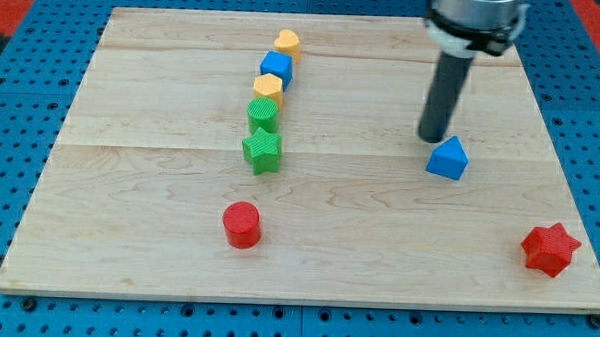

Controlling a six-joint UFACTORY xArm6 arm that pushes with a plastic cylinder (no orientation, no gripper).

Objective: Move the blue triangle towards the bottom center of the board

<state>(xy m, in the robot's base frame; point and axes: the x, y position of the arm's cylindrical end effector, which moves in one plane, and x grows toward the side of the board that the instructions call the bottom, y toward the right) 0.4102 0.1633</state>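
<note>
Blue triangle [447, 158]: lies on the board's right half, about mid-height, well above the bottom edge and right of centre. My tip [433, 139]: lower end of a dark upright rod with no fingers and nothing grasped; it stands just above and slightly left of the triangle's top corner, touching or nearly so, contact not certain. Rod housing: grey and black, cut by the view's top edge. Column of five blocks, left of centre, running from the view's top downward with a slight lean to the left, each close to or touching the next: yellow heart [287, 42]; blue cube [277, 67]; yellow hexagon [268, 87]; green cylinder [263, 113]; green star [263, 150]. Red cylinder [242, 225]: alone, below the column, near the bottom edge, well apart from the triangle. Red star [549, 248]: at the bottom right corner, close to the board's right edge, well apart from the triangle. Board [129, 183]: pale wood in horizontal planks, resting on a blue perforated surface [11, 128].
</note>
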